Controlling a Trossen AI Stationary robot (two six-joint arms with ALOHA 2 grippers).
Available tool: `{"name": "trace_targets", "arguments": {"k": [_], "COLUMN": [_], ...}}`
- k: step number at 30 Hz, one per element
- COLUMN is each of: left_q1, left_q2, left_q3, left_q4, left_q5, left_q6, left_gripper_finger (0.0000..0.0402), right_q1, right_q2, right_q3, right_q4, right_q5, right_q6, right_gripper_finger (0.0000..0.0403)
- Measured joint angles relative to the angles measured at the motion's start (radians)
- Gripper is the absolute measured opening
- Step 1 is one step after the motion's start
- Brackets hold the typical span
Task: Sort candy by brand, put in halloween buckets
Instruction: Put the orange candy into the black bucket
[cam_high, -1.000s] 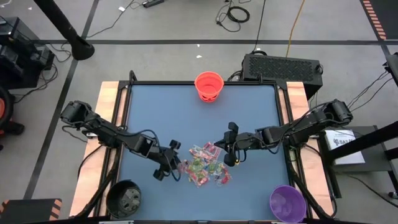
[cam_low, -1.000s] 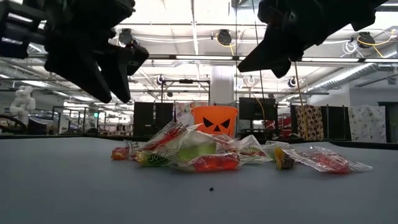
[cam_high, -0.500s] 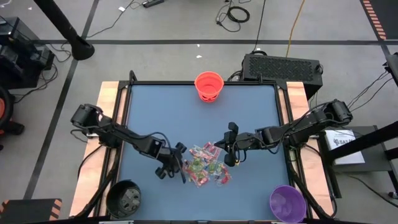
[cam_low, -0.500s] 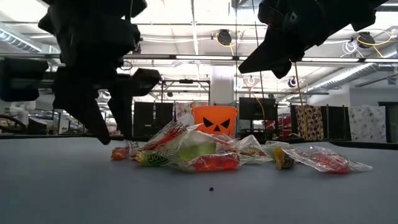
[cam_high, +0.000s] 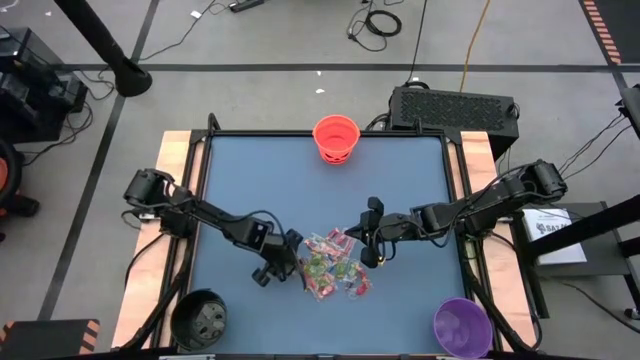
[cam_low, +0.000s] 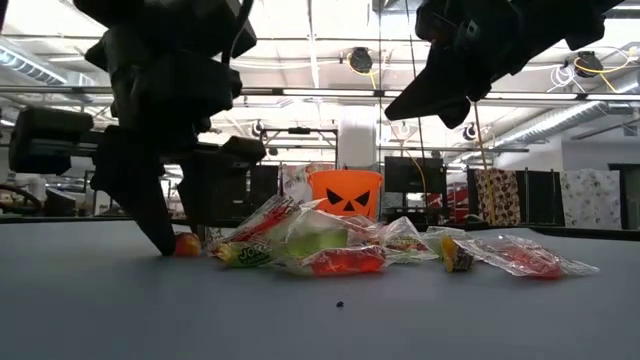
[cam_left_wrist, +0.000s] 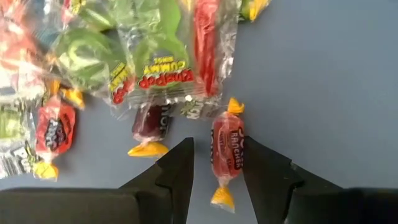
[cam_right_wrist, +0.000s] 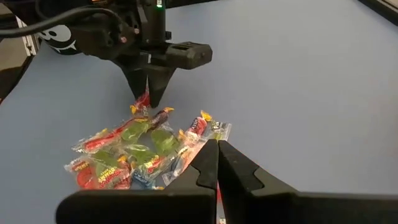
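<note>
The candy (cam_high: 330, 265) lies in a loose pile mid-table, in red, green and clear wrappers (cam_low: 320, 245). My left gripper (cam_left_wrist: 217, 168) is open and points steeply down at the pile's left edge. Its fingertips stand at the tabletop on either side of one red wrapped candy (cam_left_wrist: 227, 155) with yellow twisted ends, which lies flat on the table (cam_low: 187, 244). I see no touch. My right gripper (cam_right_wrist: 217, 158) is shut with nothing in it and hangs above the pile's right side (cam_high: 375, 255). The orange bucket (cam_high: 336, 138) stands at the far edge, the black one (cam_high: 198, 318) near left, the purple one (cam_high: 462, 326) near right.
A dark red candy (cam_left_wrist: 149, 121) and another red one (cam_left_wrist: 55, 130) lie close beside the left fingers, under the edge of clear gummy wrappers (cam_left_wrist: 155, 68). The blue tabletop (cam_high: 250, 180) lies bare between the pile and the orange bucket. Wooden rails edge the table (cam_high: 178, 170).
My left gripper has come down and moved right toward the pile, tipping steeper, until its fingertips reach the tabletop around the red candy at the pile's left edge. The gap between its fingers is the same. The candy has not moved.
</note>
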Motion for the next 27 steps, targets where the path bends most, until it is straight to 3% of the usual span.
{"name": "trace_targets", "arguments": {"k": [6, 16, 27], "left_q1": [0.001, 0.001, 0.001], "left_q2": [0.001, 0.002, 0.002], "left_q3": [0.029, 0.032, 0.032], "left_q4": [-0.045, -0.066, -0.061], "left_q5": [0.005, 0.011, -0.003], "left_q6": [-0.067, -0.079, -0.107], "left_gripper_finger": [0.0130, 0.0053, 0.0107], "right_q1": [0.000, 0.000, 0.000], "right_q2": [0.000, 0.000, 0.000], "right_q3": [0.000, 0.000, 0.000], "right_q4": [-0.014, -0.012, -0.011], "right_q5": [0.000, 0.002, 0.003], "right_q6": [0.009, 0.003, -0.013], "right_gripper_finger": [0.0000, 0.0000, 0.0000]}}
